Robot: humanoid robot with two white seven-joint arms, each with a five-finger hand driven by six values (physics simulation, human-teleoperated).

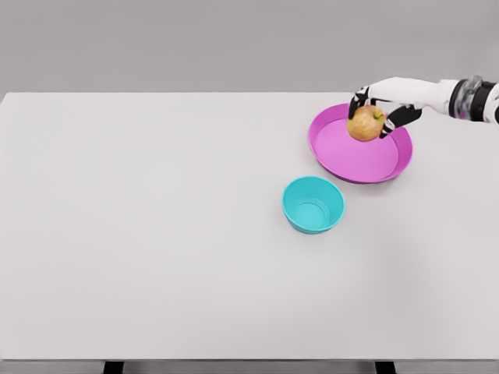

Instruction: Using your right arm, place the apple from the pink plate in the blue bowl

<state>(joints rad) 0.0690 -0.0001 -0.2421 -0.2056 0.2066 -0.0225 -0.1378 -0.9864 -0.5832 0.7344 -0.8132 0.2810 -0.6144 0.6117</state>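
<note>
A yellow-red apple (366, 123) sits over the far part of the tilted pink plate (355, 160), with the empty blue bowl (313, 204) just beside.

Right arm (468, 97) cut by edge

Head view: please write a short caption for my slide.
Right hand grasps the apple over the pink plate; the empty blue bowl waits nearby on the white table.

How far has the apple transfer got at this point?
Done: the right hand has its fingers around the yellow-red apple over the round pink plate. In hand: the grasp. Left: carrying it to the empty blue bowl and releasing.
</note>
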